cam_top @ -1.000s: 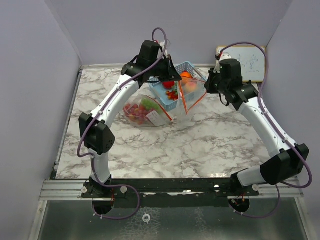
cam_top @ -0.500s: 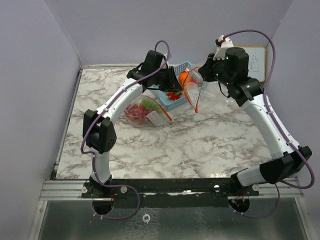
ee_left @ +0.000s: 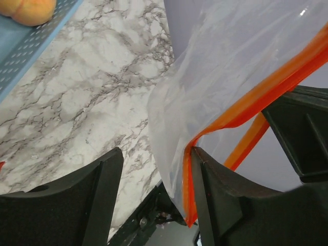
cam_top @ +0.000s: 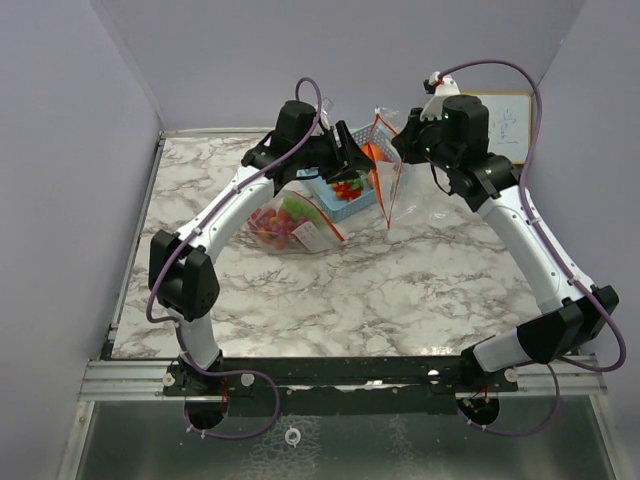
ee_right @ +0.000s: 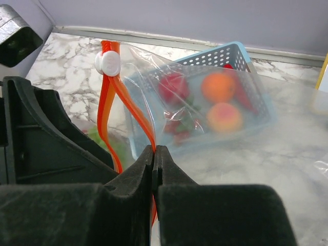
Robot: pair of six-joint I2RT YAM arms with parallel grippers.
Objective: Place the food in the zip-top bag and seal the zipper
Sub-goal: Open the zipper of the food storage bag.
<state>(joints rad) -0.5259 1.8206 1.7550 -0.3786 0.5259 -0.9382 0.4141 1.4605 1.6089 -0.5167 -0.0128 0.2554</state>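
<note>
Viewing from above, we see the right gripper [cam_top: 392, 148] hold the bag [cam_top: 390, 200] aloft at twelve o'clock. Left wrist: the left gripper [ee_left: 156, 154] gapes around the zipper [ee_left: 241, 115]. Right wrist: jaws clamp it. We judge this is mouth-opening; next, the left must pinch.

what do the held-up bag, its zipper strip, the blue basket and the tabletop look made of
held-up bag: thin clear plastic film, glossy and creased; fruit shows through it.
zipper strip: smooth orange plastic.
basket: blue plastic, probably rigid, moulded with a lattice of holes.
tabletop: white-grey marble pattern; real stone or printed laminate, cannot tell.
</note>
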